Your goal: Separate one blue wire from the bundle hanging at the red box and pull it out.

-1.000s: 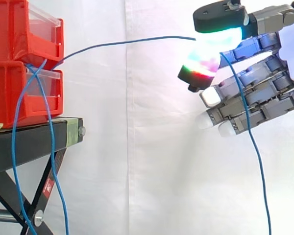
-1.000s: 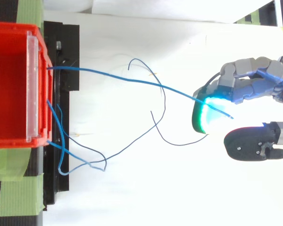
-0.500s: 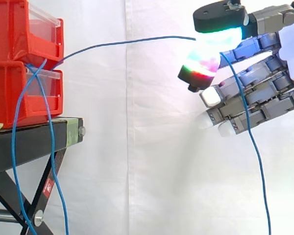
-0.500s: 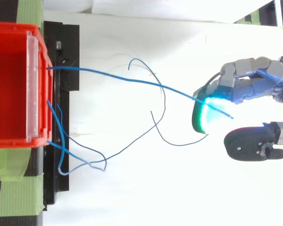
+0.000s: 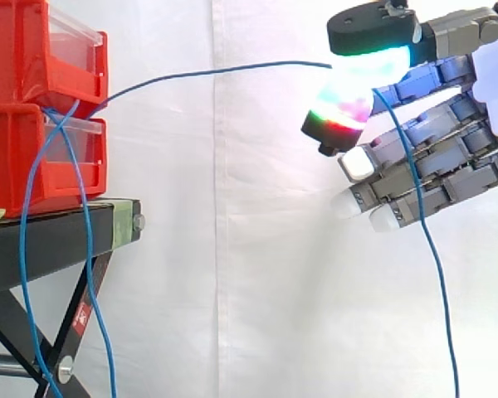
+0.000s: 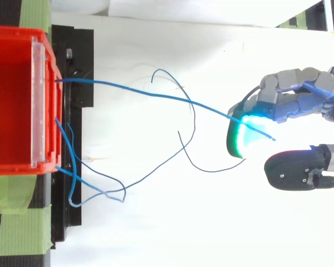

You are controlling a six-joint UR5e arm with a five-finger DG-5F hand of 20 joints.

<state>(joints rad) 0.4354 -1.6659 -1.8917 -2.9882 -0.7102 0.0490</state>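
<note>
The thumb and one glowing fingertip [image 5: 347, 98] are clamped together on the blue wire [image 5: 216, 71]; the other fingers of the hand [image 5: 448, 162] lie loosely curled below the pinch and hold nothing. Nothing has shifted over the last second: the hand is in the same place, well out from the bins, and the wire keeps the same shallow arc. I judge this a pause partway through the pull, not progress. The wire is lifted clear of the bundle [image 5: 29, 274] but its far end is still caught at the seam between the two red bins [image 5: 33, 99], so the drawing-out remains to be done. Its loose tail drops from the pinch past the fingers and off the bottom of the side view. The rest of the bundle hangs down the front of the black stand [image 5: 58, 240]. From above, green tape [image 6: 16, 233] holds the stand's edge, and a white curtain [image 5: 232, 290] closes off the room behind
</note>
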